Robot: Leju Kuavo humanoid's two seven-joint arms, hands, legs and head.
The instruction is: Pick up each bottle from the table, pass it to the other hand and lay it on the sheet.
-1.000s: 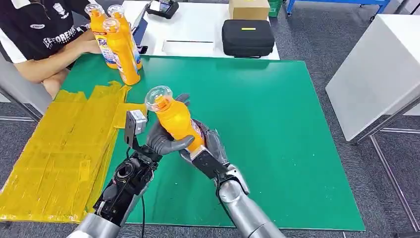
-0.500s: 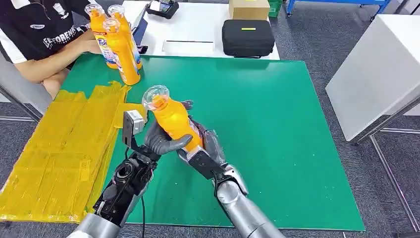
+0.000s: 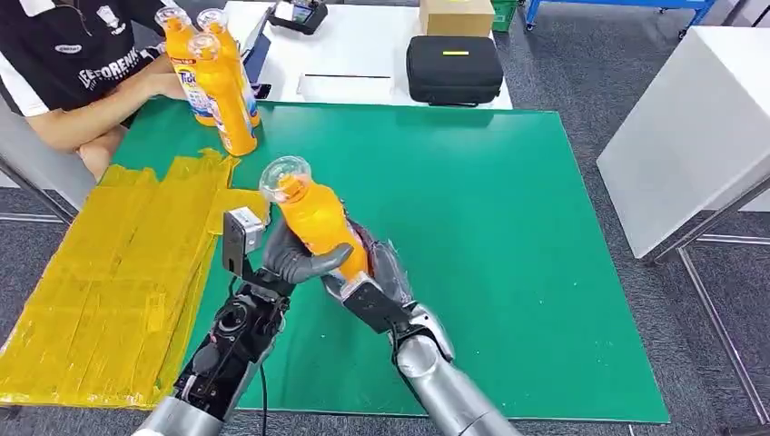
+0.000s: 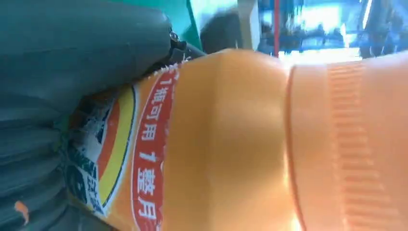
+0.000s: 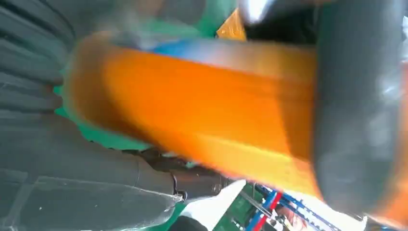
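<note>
An orange bottle (image 3: 315,221) with a clear cap is held tilted above the green mat (image 3: 508,227), cap pointing up and away. My left hand (image 3: 298,257) wraps its lower body, thumb across the front. My right hand (image 3: 374,272) is open around the base from behind and below. In the left wrist view the bottle (image 4: 231,144) and its red-and-white label lie against my dark fingers (image 4: 72,48). The right wrist view has the bottle (image 5: 202,110) blurred against the grey hand cover. The yellow sheet (image 3: 109,272) lies to the left of both hands.
Three more orange bottles (image 3: 218,86) stand at the mat's far left corner, beside a seated person's forearm (image 3: 109,104). A black case (image 3: 454,68) and a cardboard box (image 3: 454,14) sit on the white table behind. Another white table (image 3: 690,127) stands to the right.
Both hands and the bottle between them have drifted a little to the left, toward the yellow sheet. My left hand has closed and my right hand has opened.
</note>
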